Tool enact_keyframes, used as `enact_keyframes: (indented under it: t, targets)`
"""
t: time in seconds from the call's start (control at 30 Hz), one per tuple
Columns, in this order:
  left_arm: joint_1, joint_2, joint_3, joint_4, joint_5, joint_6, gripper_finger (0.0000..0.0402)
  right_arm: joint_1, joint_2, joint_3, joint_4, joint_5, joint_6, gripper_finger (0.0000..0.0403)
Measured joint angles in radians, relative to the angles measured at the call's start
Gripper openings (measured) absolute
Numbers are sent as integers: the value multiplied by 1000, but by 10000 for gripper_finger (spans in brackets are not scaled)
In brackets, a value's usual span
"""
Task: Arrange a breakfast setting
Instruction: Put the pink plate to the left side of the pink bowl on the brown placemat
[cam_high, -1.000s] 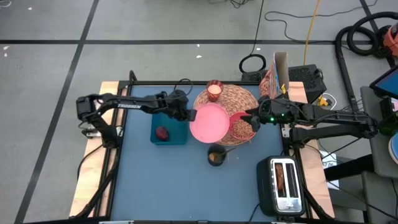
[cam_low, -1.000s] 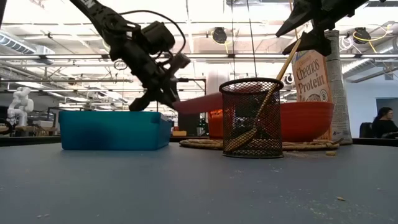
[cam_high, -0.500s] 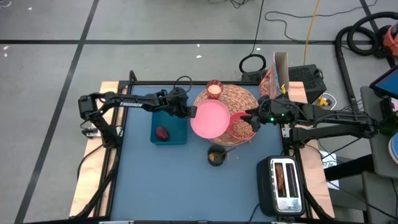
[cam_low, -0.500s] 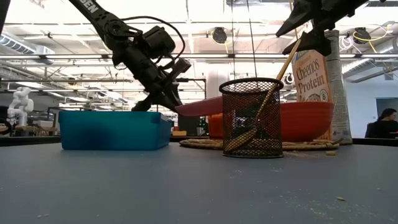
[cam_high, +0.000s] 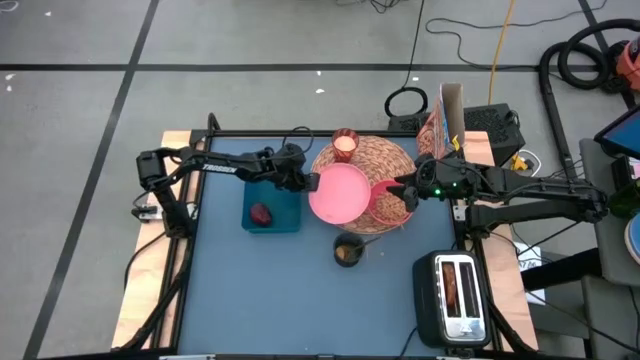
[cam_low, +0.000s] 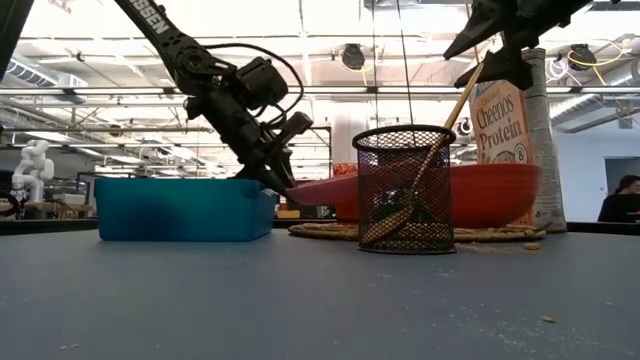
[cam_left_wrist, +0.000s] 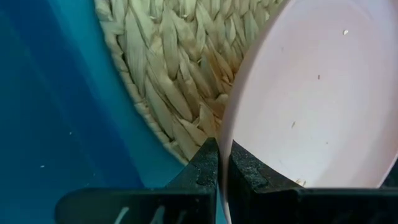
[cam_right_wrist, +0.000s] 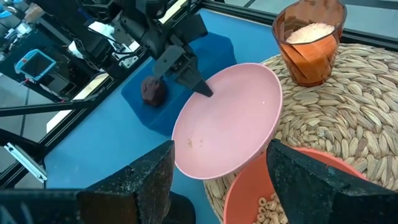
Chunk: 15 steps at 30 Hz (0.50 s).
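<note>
Nearest in the low view, a black mesh cup (cam_low: 405, 189) with a wooden utensil stands right of centre on the blue table (cam_low: 300, 300), and a teal tray (cam_low: 183, 209) sits at left; seen from above, that tray holds a small dark-red fruit (cam_high: 261, 214). The left arm slants down from the upper left of the low view, wrist bent steeply, and its left pincer (cam_low: 283, 186) is pressed together on the near rim of the pink plate (cam_high: 341, 193), which is tilted with its held edge raised over the edge of the round woven straw placemat (cam_high: 375, 160). In the overhead view, the right arm stretches in level from the right edge, its right pincer (cam_high: 392, 187) spread over the coral-red bowl (cam_high: 389, 203) with cereal in it, on the mat's right side. Farther back stand a candle glass (cam_high: 345, 144) at the mat's upper edge and the orange Cheerios Protein box (cam_low: 502, 120) upright behind the bowl.
</note>
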Motion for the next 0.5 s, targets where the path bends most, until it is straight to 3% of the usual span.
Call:
enact_keyframes:
  t: [0.2, 0.5]
  targets:
    - [0, 0, 0, 6, -1, 22, 10, 0, 0, 0, 0, 0, 0, 244]
    - [0, 0, 0, 12, -1, 16, 42, 0, 0, 0, 0, 0, 0, 244]
